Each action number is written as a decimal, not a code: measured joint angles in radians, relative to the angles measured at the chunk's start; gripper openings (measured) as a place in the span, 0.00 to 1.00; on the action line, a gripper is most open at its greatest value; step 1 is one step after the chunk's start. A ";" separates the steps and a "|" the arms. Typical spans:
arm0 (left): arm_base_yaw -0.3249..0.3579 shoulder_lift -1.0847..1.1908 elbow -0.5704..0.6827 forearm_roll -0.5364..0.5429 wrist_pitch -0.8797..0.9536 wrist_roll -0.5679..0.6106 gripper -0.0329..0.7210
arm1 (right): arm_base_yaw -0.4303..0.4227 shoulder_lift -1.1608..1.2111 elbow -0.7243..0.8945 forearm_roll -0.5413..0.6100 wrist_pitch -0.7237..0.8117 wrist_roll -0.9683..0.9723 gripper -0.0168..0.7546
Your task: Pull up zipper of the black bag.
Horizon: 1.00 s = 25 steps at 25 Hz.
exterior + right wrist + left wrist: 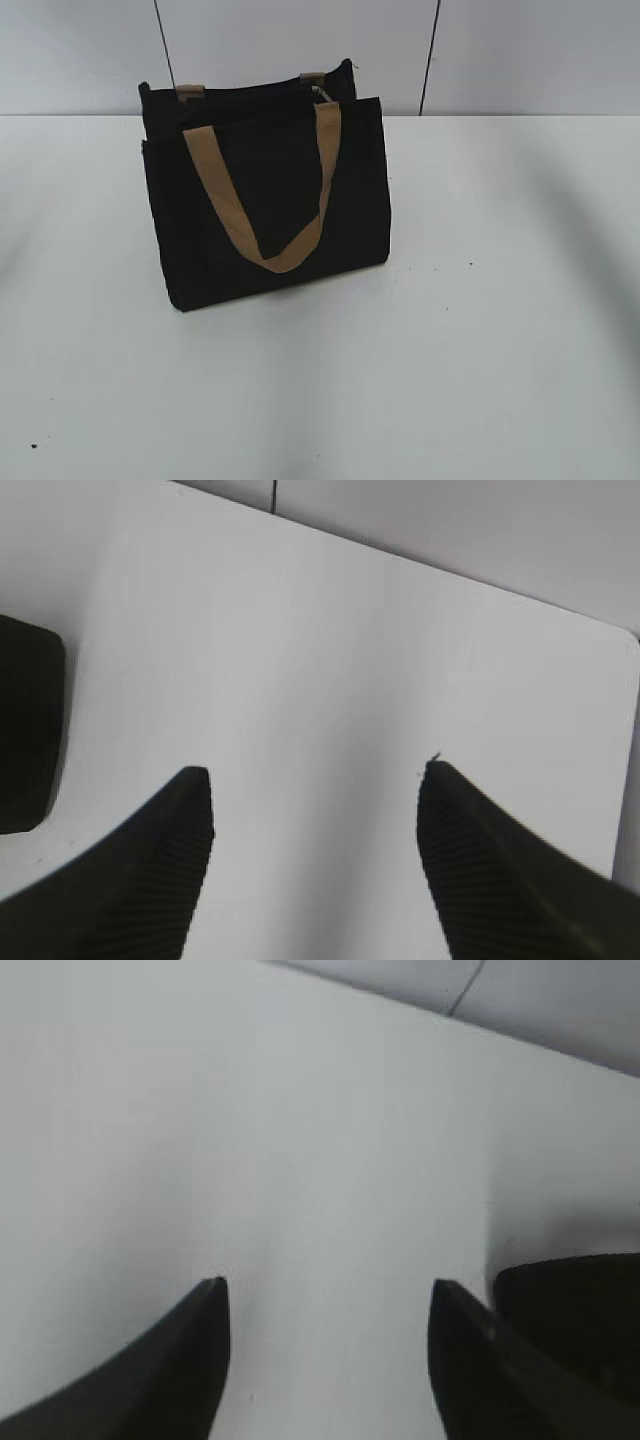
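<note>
The black bag [270, 200] stands upright on the white table, left of centre in the exterior view. One tan strap handle [262, 215] hangs down its front panel. The zipper runs along the top rim [255, 92] and is hardly distinct from the black fabric. Neither arm shows in the exterior view. My left gripper [325, 1295] is open and empty over bare table, with a corner of the bag [580, 1310] at its right. My right gripper [312, 780] is open and empty over bare table, with a corner of the bag [25, 725] at its far left.
The white table [480, 330] stretches around the bag. A grey panelled wall [520, 50] stands behind it. The table's far edge and rounded corner [610, 635] show in the right wrist view.
</note>
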 joint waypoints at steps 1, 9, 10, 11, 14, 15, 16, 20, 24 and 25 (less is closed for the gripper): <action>0.026 0.001 -0.002 0.027 0.051 -0.036 0.68 | -0.014 -0.010 0.000 0.000 0.000 0.000 0.66; 0.075 -0.062 -0.011 0.294 0.320 -0.087 0.67 | -0.081 -0.091 0.000 0.024 0.001 0.002 0.66; 0.074 -0.095 -0.011 0.299 0.320 -0.087 0.67 | -0.081 -0.104 0.000 0.037 0.002 0.002 0.66; 0.073 -0.127 -0.011 0.303 0.322 -0.087 0.67 | -0.081 -0.119 0.000 0.057 0.002 0.002 0.66; 0.073 -0.259 0.007 0.306 0.324 -0.088 0.67 | -0.081 -0.172 0.000 0.114 0.002 0.002 0.66; 0.073 -0.299 0.023 0.306 0.326 -0.088 0.67 | -0.080 -0.188 0.000 0.131 0.002 0.002 0.66; 0.073 -0.347 0.045 0.306 0.326 -0.088 0.67 | -0.080 -0.208 0.000 0.142 0.002 0.002 0.66; 0.073 -0.543 0.153 0.295 0.340 -0.088 0.67 | -0.080 -0.278 0.000 0.163 0.003 0.002 0.66; 0.073 -0.732 0.244 0.261 0.384 -0.088 0.67 | -0.080 -0.356 0.032 0.166 0.002 0.002 0.66; 0.073 -0.765 0.262 0.257 0.404 -0.089 0.67 | -0.080 -0.380 0.069 0.167 0.002 0.002 0.66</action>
